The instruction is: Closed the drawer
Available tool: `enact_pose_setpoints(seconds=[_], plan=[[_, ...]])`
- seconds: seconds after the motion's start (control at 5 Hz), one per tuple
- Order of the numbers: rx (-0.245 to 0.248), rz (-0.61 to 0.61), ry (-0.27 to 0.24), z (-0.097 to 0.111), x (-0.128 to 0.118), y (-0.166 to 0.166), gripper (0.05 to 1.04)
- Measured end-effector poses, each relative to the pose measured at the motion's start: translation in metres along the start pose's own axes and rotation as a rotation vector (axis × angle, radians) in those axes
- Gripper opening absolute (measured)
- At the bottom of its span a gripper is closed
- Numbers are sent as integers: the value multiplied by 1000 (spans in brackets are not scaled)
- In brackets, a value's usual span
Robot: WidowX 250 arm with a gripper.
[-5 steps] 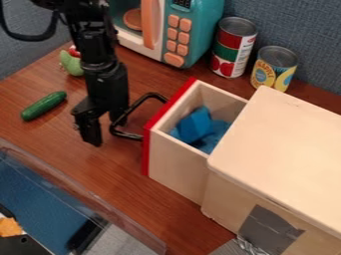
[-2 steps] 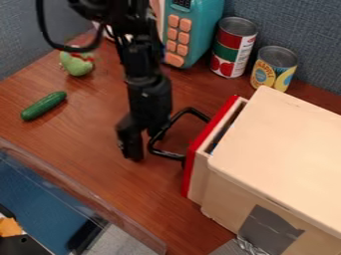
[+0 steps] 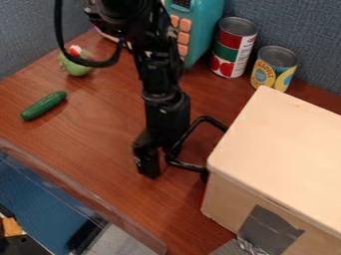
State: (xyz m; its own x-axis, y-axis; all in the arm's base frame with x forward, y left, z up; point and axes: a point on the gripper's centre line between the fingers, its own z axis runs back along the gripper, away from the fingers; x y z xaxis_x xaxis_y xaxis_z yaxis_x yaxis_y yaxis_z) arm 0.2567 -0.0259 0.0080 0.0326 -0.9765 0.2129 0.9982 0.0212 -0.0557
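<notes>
Inside wdn. box [image 3: 283,144]: drawer [image 3: 204,172] shut, contents hidden.

Box [image 3: 279,149] is showing pale cream; tape patch [image 3: 269,229], grey. Handle [image 3: 188,166] is showing black. Bench [image 3: 86,129] is wearing reddish-brown wood grain. Cucumber [image 3: 44,105] is showing dark green (deeper than the teal microwave [image 3: 202,31]). Tall can [image 3: 233,47] is banding red, green, white; short can [image 3: 273,68] is mixing yellow, blue.
</notes>
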Motion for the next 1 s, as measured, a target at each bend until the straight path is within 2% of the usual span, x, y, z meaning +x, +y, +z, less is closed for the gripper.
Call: enact_pose_setpoints(seconds=[0.2,0.4,0.6,0.8,1.0], plan=[[-23,30,-13,-1,7,-4,1001],[-20,60,1,2,6,-1,1001],[28,222,106,10,-25,7,1000],[211,467,172,41,-75,15,1000],[241,702,202,72,-114,20,999]])
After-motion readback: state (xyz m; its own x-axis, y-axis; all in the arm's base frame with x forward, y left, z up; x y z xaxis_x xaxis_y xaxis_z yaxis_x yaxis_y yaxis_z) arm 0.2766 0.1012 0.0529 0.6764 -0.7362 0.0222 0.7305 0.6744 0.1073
